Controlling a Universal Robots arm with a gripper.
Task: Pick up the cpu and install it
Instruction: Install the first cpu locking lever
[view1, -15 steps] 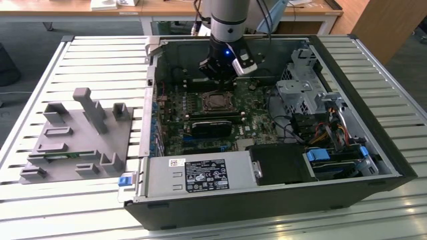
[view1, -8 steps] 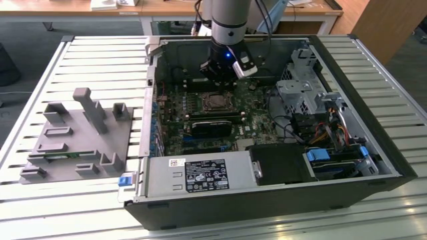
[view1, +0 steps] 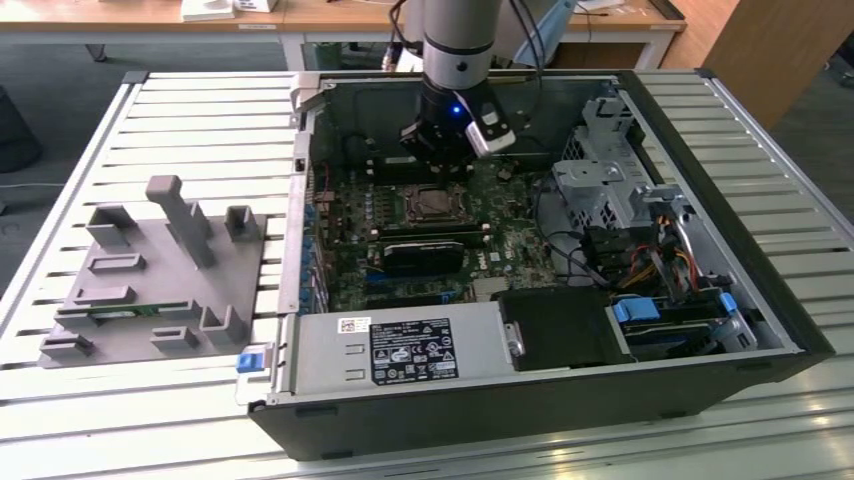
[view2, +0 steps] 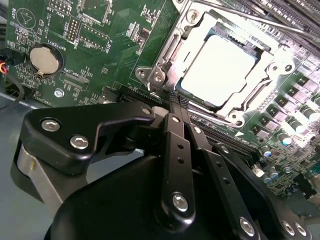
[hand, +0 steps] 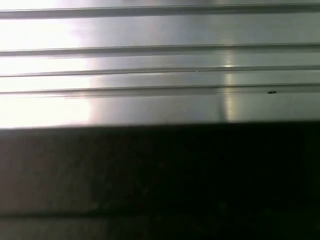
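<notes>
Exterior view: I see the black gripper (view1: 447, 165) above the green motherboard (view1: 400, 240) in the open black PC case (view1: 747, 300), on a ribbed metal table (view1: 134, 420). Second wrist view: fingers (view2: 176, 107) pinched together, empty; shiny silver square cpu (view2: 220, 70) seated in its metal-framed socket (view2: 165, 65). First wrist view: brushed metal slats.

shiny silver square cpu (view2: 216, 71), lying flat, seated in its socket frame

The computer case (view1: 534, 330) lies open on top, so there is room to reach in from above. The arm's gripper (view1: 441, 160) hangs just over the socket (view1: 430, 203). A metal drive cage (view1: 594, 185) and loose cables (view1: 641, 265) crowd the exterior view's right.
</notes>
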